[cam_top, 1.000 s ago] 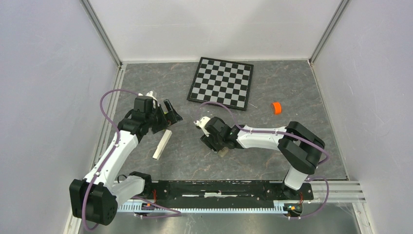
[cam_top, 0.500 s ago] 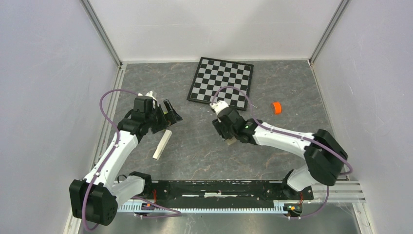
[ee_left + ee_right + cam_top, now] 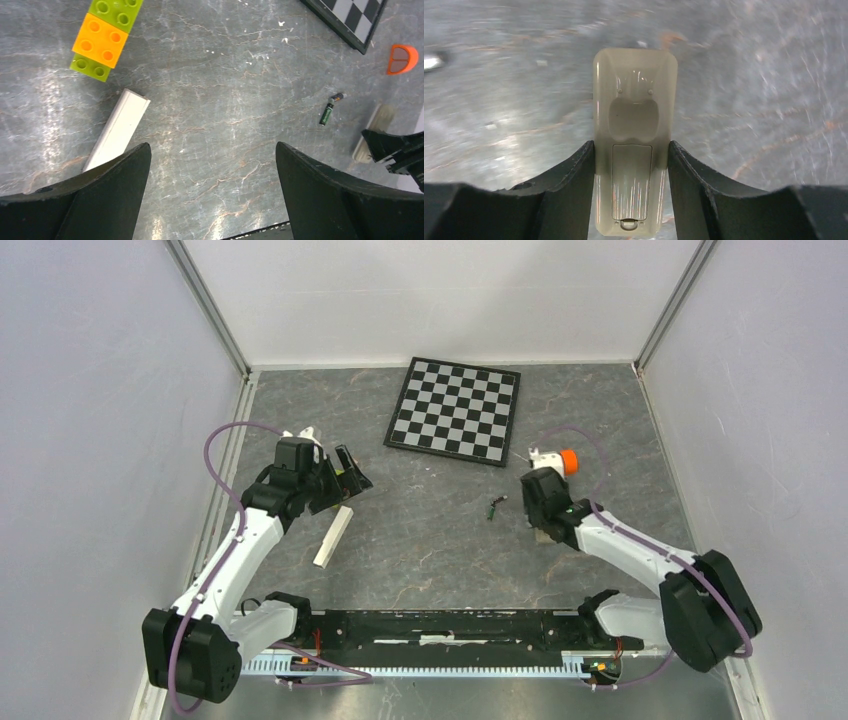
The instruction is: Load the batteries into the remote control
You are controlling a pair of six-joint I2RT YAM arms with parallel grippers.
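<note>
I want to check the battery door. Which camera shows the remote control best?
The right wrist view: the flat cream plastic remote control sits centre frame, back up, battery cover plain to see, clamped in the right hand. The top view shows only a sliver beneath that hand; the left wrist view, a small pale strip.

Grey marbled desk point(image 3: 420, 560), and plenty is lying on it. At the far side sits a flat black-and-white checkered board point(image 3: 455, 410), slightly askew. Off its right near corner is a small orange round plastic cap point(image 3: 569, 457). Right of centre, the tiny slim dark-green batteries point(image 3: 327, 114) lie close together on bare surface. On the left, a long plain cream block point(image 3: 333, 536) lies at a slant. Near its far end is a row of green and orange studded toy bricks point(image 3: 102, 35), studs up.
</note>
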